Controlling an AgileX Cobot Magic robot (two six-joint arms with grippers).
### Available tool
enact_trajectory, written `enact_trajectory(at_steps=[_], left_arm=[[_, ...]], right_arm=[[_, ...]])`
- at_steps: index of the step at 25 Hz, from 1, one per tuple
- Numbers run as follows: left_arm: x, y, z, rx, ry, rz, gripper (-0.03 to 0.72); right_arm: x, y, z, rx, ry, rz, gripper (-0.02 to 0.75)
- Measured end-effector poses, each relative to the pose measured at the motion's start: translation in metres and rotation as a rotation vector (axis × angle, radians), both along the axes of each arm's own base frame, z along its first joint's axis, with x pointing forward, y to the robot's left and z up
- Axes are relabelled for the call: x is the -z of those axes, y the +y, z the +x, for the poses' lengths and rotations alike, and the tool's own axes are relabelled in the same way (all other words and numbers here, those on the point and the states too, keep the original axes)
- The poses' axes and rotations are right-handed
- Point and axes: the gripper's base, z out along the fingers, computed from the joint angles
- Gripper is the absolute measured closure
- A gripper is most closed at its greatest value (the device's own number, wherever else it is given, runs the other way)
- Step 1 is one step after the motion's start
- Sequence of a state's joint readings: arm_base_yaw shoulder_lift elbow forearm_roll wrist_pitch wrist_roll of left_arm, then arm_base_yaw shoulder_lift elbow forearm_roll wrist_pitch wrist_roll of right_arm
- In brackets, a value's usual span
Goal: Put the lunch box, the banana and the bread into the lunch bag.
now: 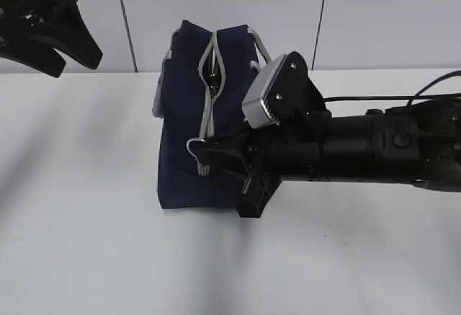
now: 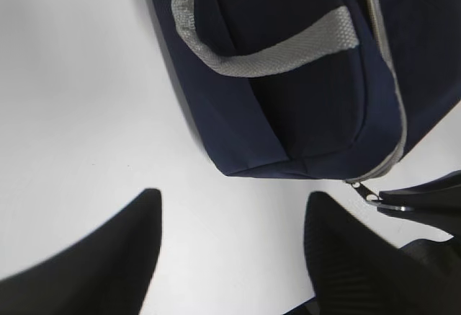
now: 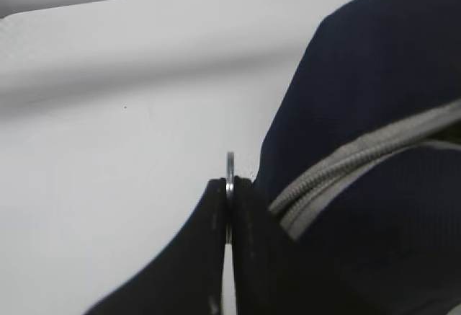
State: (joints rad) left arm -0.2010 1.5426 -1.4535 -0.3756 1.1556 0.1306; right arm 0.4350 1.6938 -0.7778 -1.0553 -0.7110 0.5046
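Observation:
The navy lunch bag (image 1: 189, 124) stands on the white table, its grey zipper (image 1: 210, 84) running along the top with a small gap near the far end. My right gripper (image 1: 205, 158) is shut on the metal ring pull (image 3: 230, 171) at the near end of the zipper. The bag also shows in the right wrist view (image 3: 374, 99) and the left wrist view (image 2: 288, 63). My left gripper (image 2: 230, 221) is open and empty, raised beside the bag at the far left (image 1: 50, 37). The lunch box, banana and bread are out of view.
The white table (image 1: 86, 243) spreads around the bag. A grey panelled wall (image 1: 389, 12) stands behind it. My right arm (image 1: 374, 145) stretches across the right side of the table.

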Motion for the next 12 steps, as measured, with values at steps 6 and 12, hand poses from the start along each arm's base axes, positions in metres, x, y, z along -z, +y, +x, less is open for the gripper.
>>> enact_trajectory(at_steps=[6,12], left_arm=[[0.001,0.0,0.0,0.01,0.0,0.003,0.254],[0.022,0.001,-0.003,0.011,0.045,0.016,0.254]], right_arm=[[-0.009,0.004,0.004,-0.032,0.016,-0.014,0.754],[-0.02,0.009,0.011,-0.052,0.023,-0.01,0.754]])
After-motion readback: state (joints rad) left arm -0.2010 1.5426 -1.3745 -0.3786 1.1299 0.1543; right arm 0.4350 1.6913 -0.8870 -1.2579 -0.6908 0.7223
